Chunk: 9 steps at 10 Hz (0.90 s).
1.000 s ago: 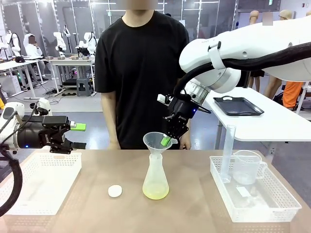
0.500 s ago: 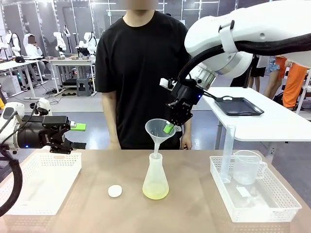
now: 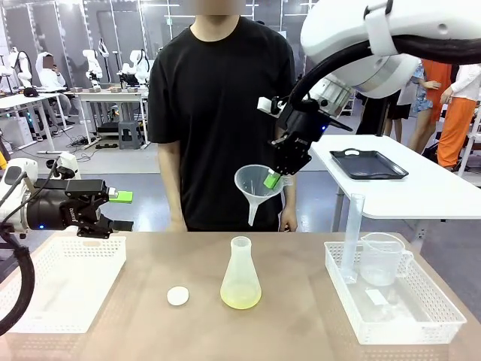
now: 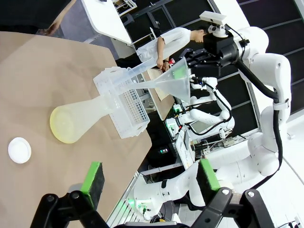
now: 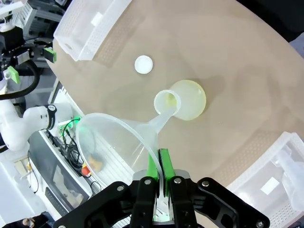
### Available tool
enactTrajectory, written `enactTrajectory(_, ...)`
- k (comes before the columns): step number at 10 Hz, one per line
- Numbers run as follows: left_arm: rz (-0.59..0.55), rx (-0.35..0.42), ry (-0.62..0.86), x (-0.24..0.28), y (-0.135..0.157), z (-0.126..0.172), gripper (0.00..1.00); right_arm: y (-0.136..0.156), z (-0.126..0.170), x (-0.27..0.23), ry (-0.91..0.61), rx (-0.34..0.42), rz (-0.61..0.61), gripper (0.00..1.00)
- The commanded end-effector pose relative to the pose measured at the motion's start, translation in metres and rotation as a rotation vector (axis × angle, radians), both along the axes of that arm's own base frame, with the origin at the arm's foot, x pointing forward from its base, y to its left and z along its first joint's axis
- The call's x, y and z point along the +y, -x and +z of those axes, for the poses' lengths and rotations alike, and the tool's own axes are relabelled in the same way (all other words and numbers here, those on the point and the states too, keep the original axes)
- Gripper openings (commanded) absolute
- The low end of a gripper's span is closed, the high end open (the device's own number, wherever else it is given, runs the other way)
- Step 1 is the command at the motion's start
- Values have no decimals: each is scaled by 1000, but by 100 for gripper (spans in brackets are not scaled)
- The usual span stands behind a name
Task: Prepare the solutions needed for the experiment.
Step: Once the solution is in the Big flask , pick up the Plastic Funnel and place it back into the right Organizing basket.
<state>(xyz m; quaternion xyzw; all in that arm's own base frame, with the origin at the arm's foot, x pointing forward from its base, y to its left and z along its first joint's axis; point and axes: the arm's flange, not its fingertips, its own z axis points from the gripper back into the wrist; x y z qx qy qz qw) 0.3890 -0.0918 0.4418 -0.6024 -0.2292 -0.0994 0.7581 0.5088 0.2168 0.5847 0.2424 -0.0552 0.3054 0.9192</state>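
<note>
progress: i judge pouring done, solutions (image 3: 240, 300) sit in flask (image 3: 240, 271) at table (image 3: 301, 331) centre | right gripper (image 3: 272, 180) pinches funnel (image 3: 254, 183) rim above it (clear of neck) | left gripper (image 3: 122, 210) wide, idle | funnel stowing, capping left

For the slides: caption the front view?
Right tool holds the funnel by its rim, clear above the flask of pale yellow-green solution.

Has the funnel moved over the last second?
Yes. The funnel, held by the right gripper, has risen out of the flask and drifted right; the flask has stayed put.
</note>
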Motion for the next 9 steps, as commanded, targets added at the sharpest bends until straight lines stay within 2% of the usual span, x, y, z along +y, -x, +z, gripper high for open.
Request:
enactTrajectory(1,12,7,35,-3,-1,1,100,10,1,-30,3,6,-72,0)
enactTrajectory(5,12,7,35,-3,-1,1,100,32,4,-140,50,118,-339,0)
enactTrajectory(6,12,7,35,-3,-1,1,100,36,1,-159,63,132,-381,0)
enactTrajectory(8,12,7,35,-3,-1,1,100,42,-8,-198,66,211,-496,0)
enactTrajectory(9,12,7,35,-3,-1,1,100,44,-12,-210,75,215,-549,0)
